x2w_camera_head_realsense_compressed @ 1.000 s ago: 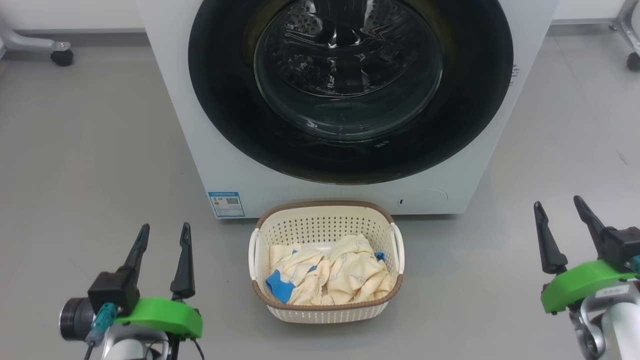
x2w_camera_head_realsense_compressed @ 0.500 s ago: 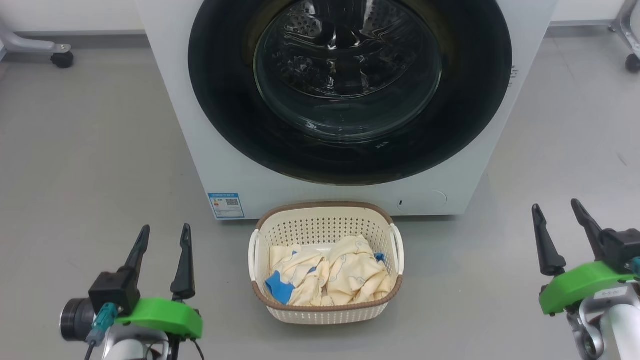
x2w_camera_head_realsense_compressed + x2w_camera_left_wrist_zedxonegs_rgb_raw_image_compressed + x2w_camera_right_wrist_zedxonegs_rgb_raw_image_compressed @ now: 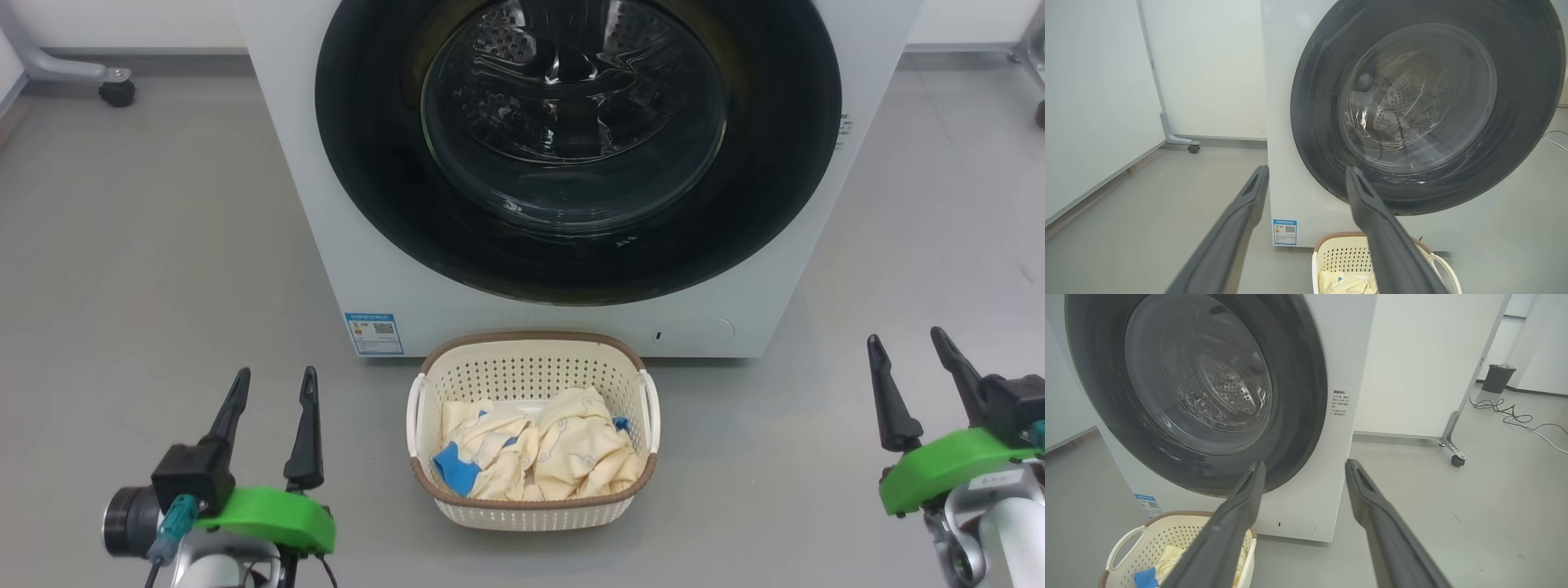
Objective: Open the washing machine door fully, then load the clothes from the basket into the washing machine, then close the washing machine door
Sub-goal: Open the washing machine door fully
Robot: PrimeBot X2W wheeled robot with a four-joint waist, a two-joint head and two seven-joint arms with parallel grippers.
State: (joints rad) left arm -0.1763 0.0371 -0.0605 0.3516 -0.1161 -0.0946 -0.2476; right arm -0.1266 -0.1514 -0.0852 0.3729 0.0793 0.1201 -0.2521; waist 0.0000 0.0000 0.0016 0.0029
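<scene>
the washing machine (image 3: 367,245) stands square ahead on the grey floor (image 3: 163,245), and the washing machine door (image 3: 375,163) sits flat against its front, glass bowl bulging out, steel drum visible behind it. just below, the basket (image 3: 535,514) rests on the floor right in front of the machine, beside the little blue sticker (image 3: 374,333). the clothes (image 3: 571,445) lie crumpled inside, cream with blue patches. down at lower left the left gripper (image 3: 276,374) hangs with fingers spread, holding nothing. over at lower right the right gripper (image 3: 905,336) has its fingers apart too, empty, well clear of the basket and the door.
</scene>
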